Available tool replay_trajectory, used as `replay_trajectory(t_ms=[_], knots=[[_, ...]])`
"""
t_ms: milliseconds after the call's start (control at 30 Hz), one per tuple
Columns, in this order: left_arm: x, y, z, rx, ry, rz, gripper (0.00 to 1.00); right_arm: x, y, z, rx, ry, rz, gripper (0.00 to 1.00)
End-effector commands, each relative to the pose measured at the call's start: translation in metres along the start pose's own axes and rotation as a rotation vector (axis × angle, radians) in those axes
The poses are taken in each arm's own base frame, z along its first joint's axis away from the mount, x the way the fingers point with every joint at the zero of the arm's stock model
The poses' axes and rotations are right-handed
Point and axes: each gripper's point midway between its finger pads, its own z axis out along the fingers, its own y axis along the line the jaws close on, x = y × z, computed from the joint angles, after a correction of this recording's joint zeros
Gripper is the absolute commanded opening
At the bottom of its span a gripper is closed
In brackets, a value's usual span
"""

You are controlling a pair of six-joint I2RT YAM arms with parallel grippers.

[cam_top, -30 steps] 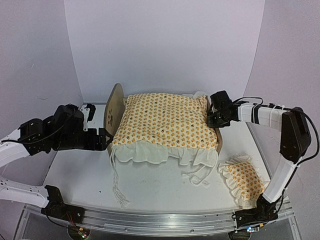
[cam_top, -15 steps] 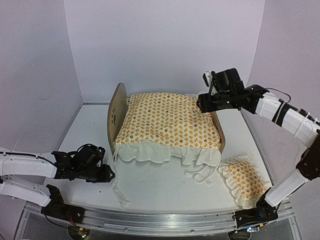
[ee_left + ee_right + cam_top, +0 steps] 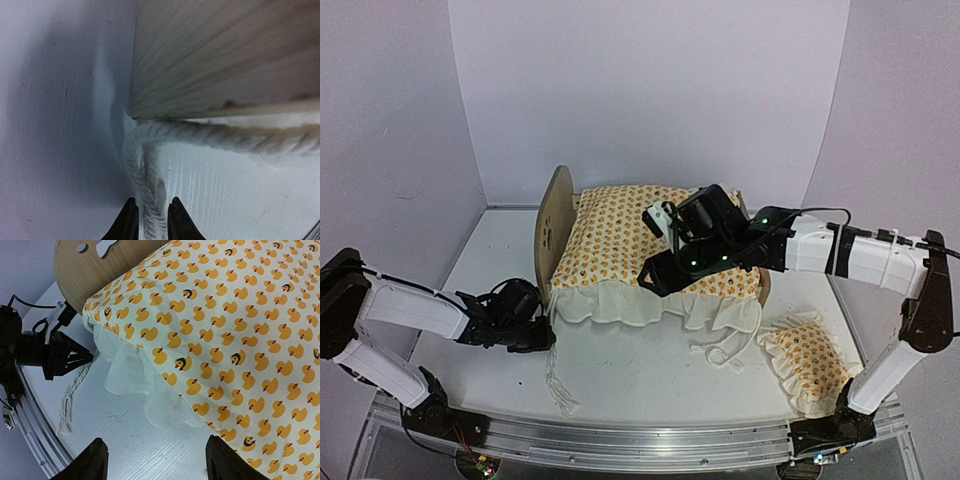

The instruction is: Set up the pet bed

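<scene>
The pet bed shows only as its light-wood left end board [image 3: 551,222] [image 3: 95,267] with cutouts and the edge of its right one; a duck-print quilt [image 3: 660,245] [image 3: 235,325] with a white ruffle [image 3: 620,305] covers the rest. A white cord [image 3: 555,375] [image 3: 150,200] trails from the quilt's front left corner onto the table. My left gripper [image 3: 544,337] [image 3: 152,222] [image 3: 82,357] lies low by the bed's wooden foot [image 3: 225,55], jaws narrowed on that cord. My right gripper [image 3: 655,277] [image 3: 160,460] hovers open over the quilt's front ruffle, holding nothing.
A small matching ruffled pillow [image 3: 810,362] lies at the front right of the white table [image 3: 640,385]. A second loose cord loop [image 3: 720,350] rests below the ruffle's right end. Grey walls close in the back and sides.
My left gripper dropped from beside the end board to the table and closed down around the cord. My right gripper let go at the quilt's back right corner and swung over to the front ruffle.
</scene>
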Motion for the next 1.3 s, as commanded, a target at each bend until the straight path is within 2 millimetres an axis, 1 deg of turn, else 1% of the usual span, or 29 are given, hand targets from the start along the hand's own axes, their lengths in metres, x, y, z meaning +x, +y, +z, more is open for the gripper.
replay_trajectory(t_ms=[0, 100, 167, 300, 367, 467, 500, 533, 633, 733, 833, 933, 1033, 1100, 1200, 1267], knots=[[-0.015, -0.002, 0.000, -0.029, -0.046, 0.024, 0.20, -0.019, 0.026, 0.000, -0.083, -0.068, -0.019, 0.68], [-0.011, 0.002, 0.004, -0.047, -0.031, 0.026, 0.19, -0.018, 0.039, 0.006, -0.118, -0.069, -0.029, 0.68], [-0.009, 0.001, 0.007, -0.046, -0.016, 0.042, 0.14, -0.019, 0.045, 0.011, -0.134, -0.067, -0.035, 0.68], [-0.010, -0.012, 0.006, 0.005, -0.006, 0.076, 0.03, -0.017, 0.056, 0.018, -0.164, -0.058, -0.044, 0.68], [-0.015, -0.024, 0.001, 0.050, -0.009, 0.105, 0.00, -0.016, 0.061, 0.019, -0.190, -0.059, -0.040, 0.68], [-0.024, -0.054, -0.022, 0.173, -0.038, 0.158, 0.00, -0.015, 0.067, 0.020, -0.235, -0.062, -0.030, 0.69], [-0.028, -0.063, -0.031, 0.208, -0.054, 0.179, 0.00, -0.015, 0.072, 0.020, -0.263, -0.067, -0.032, 0.69], [-0.028, -0.072, -0.040, 0.255, -0.051, 0.195, 0.00, -0.013, 0.076, 0.021, -0.292, -0.069, -0.034, 0.69], [-0.030, -0.090, -0.067, 0.365, -0.075, 0.237, 0.00, -0.007, 0.091, 0.024, -0.400, -0.079, -0.045, 0.71], [-0.030, -0.101, -0.091, 0.451, -0.094, 0.277, 0.00, -0.007, 0.106, 0.029, -0.488, -0.084, -0.037, 0.71], [-0.030, -0.108, -0.108, 0.507, -0.112, 0.323, 0.00, -0.010, 0.119, 0.033, -0.574, -0.089, -0.028, 0.72], [-0.031, -0.110, -0.120, 0.525, -0.128, 0.349, 0.00, -0.010, 0.124, 0.040, -0.604, -0.074, 0.001, 0.72], [-0.028, -0.123, -0.142, 0.640, -0.156, 0.397, 0.00, -0.011, 0.133, 0.044, -0.661, -0.070, 0.039, 0.71], [-0.030, -0.132, -0.160, 0.723, -0.206, 0.430, 0.00, -0.009, 0.136, 0.045, -0.690, -0.069, 0.057, 0.71], [-0.031, -0.145, -0.186, 0.835, -0.265, 0.474, 0.00, -0.003, 0.140, 0.039, -0.717, -0.086, 0.010, 0.71], [-0.028, -0.152, -0.197, 0.894, -0.272, 0.504, 0.00, 0.002, 0.142, 0.037, -0.723, -0.103, -0.062, 0.71]])
